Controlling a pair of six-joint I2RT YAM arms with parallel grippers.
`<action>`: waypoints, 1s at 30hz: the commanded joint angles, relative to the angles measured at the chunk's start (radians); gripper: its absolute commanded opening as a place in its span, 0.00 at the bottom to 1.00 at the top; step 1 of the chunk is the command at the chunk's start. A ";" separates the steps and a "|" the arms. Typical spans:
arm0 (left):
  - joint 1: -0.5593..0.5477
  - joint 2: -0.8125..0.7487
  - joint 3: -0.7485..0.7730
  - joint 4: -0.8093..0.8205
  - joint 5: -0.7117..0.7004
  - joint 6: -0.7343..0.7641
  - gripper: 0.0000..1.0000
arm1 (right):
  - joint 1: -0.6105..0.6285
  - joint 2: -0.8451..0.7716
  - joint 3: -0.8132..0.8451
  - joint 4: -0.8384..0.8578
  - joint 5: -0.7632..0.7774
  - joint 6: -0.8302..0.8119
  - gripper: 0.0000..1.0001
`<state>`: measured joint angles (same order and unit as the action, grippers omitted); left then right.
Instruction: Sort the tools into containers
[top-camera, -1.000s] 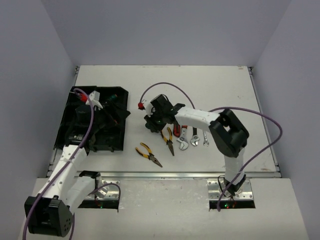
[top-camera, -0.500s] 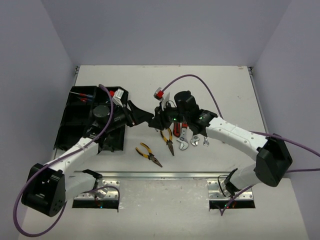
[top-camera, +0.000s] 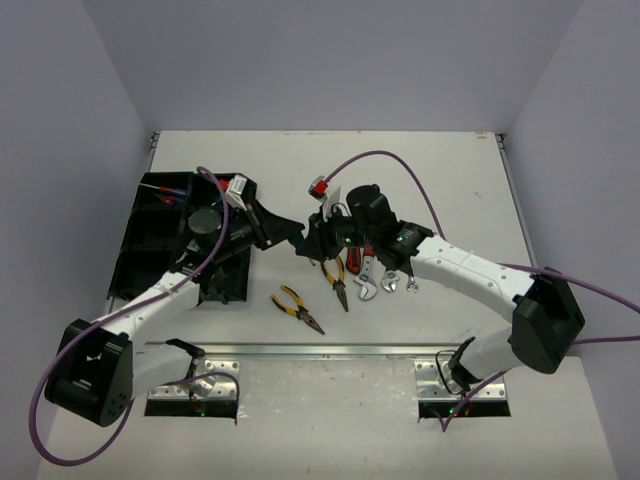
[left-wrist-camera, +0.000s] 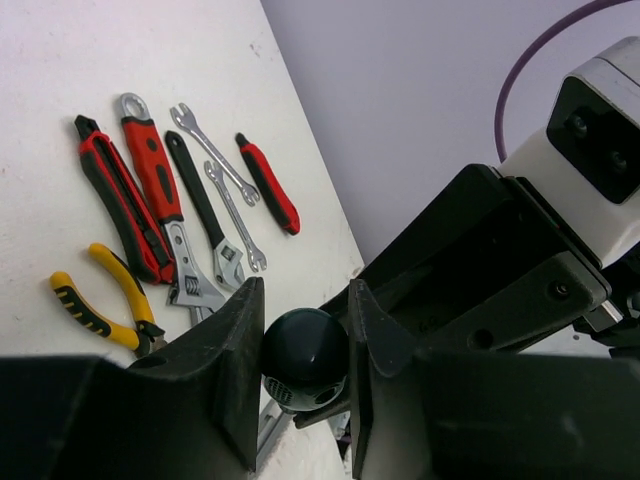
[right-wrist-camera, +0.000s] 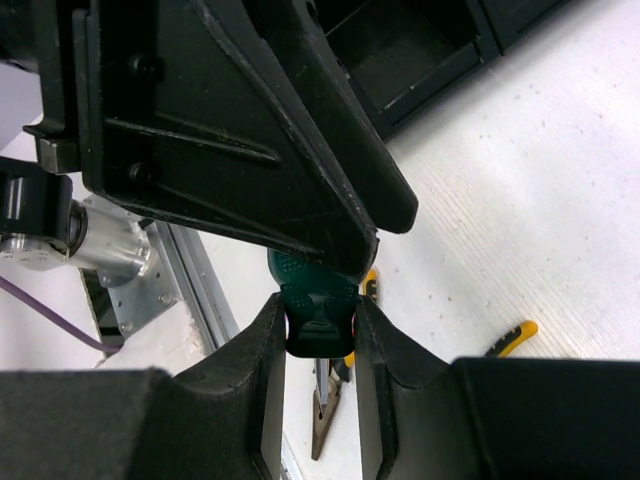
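Reaching across from the black organizer tray (top-camera: 128, 262), the left arm now stretches toward the middle of the table (top-camera: 430, 170), and its fingers, spread wide a moment ago, have closed in. The left gripper (top-camera: 290, 231) and the right gripper (top-camera: 312, 243) meet tip to tip above the tabletop, just right of the tray's near corner.

Between them sits the green-handled screwdriver (left-wrist-camera: 303, 352). The left wrist view shows its rounded dark green butt pinched between the left fingers, both pads touching it. The right wrist view shows the right fingers clamped on the handle's lower, darker section, with the left gripper's black body directly above. Both hands grasp the same tool, which is off the table and not in any compartment.

The right arm extends leftward from its base with its elbow low to the right. The left arm angles up and right from its base, forearm crossing the tray's near edge.

Below the grippers, yellow-handled pliers (top-camera: 296, 308), a second pair of pliers (top-camera: 335, 280), a red-handled adjustable wrench (left-wrist-camera: 160, 200), red-and-black cutters (left-wrist-camera: 115, 195) and silver wrenches (left-wrist-camera: 215, 150) lie on the table.
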<state>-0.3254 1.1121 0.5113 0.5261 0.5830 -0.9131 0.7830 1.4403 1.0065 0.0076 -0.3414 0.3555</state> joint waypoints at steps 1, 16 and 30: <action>-0.020 0.007 0.038 0.038 0.014 0.001 0.19 | -0.002 -0.007 0.037 0.097 0.058 0.041 0.02; -0.024 0.022 0.111 -0.061 -0.029 0.040 0.00 | -0.002 0.038 0.092 0.062 0.107 0.076 0.20; 0.209 0.268 0.535 -0.683 -1.014 0.146 0.00 | -0.162 -0.204 -0.077 -0.261 0.466 0.243 0.99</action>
<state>-0.1601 1.3091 0.9485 -0.0453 -0.0154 -0.7898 0.6611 1.3805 1.0150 -0.1888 0.0314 0.5452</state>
